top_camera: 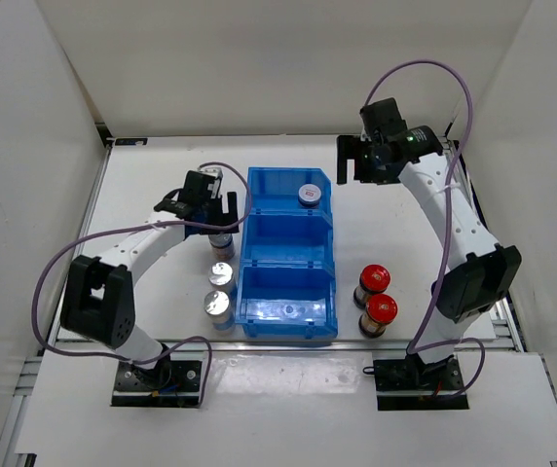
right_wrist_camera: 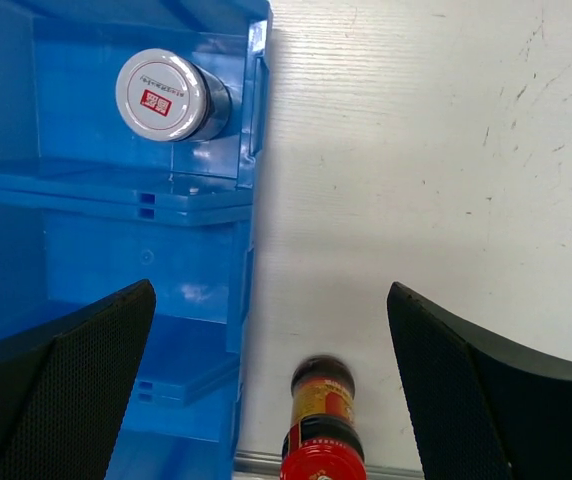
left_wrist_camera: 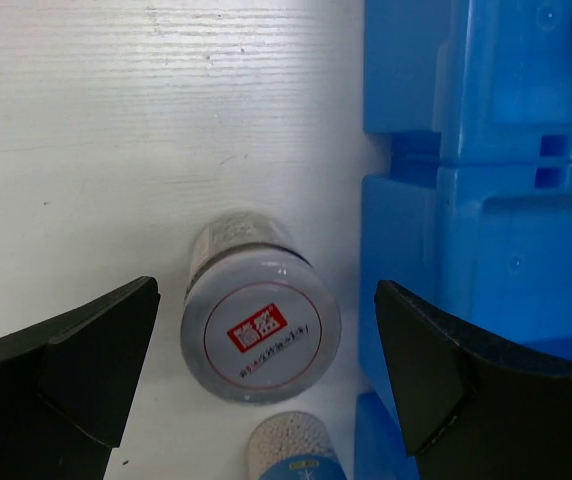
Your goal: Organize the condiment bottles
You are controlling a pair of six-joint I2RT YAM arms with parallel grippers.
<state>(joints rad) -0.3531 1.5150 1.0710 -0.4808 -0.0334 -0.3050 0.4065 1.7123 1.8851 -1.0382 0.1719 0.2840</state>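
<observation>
Top external view: the bin (top_camera: 288, 332), blue, 3 compartments in a near-far row, sits mid-table. One grey-white-cap jar, the stowed jar (top_camera: 310, 195), stands upright in the far compartment. The middle and near compartments show no jar. Left of the bin, in a near-far line just beside its wall, stand the loose grey-white jar (top_camera: 222, 240) (farthest) and two silver-cap jars (top_camera: 222, 276) (top_camera: 218, 306). Right of the bin, toward the near edge, two red-cap jars (top_camera: 373, 279) (top_camera: 380, 310) stand touching or nearly so.

Left gripper (top_camera: 210, 216): positioned over the loose grey-white jar. In the left wrist view both fingers (left_wrist_camera: 66, 370) are spread wide. The cap w/ red mark sits upright between them and touches neither.

Right gripper (top_camera: 354, 165): off the far-right corner of the bin, fingers spread, nothing between them. The right wrist view shows the bin's side wall and bare table in the gap, w/ a red-cap jar at the near edge of the frame.

Step in hand (est.): approach to pick the loose grey-white jar; sorting by cap type is approx. one jar in.

Next move calls for:
1. Lower the left gripper until the fingers straddle the jar body below the cap.
2. Watch the bin-side finger: the bin wall is just beside the jar, so clearance is tight.
3. Close, lift straight up and clear the wall.
4. Set down in the far compartment, probably beside the stowed jar.
</observation>
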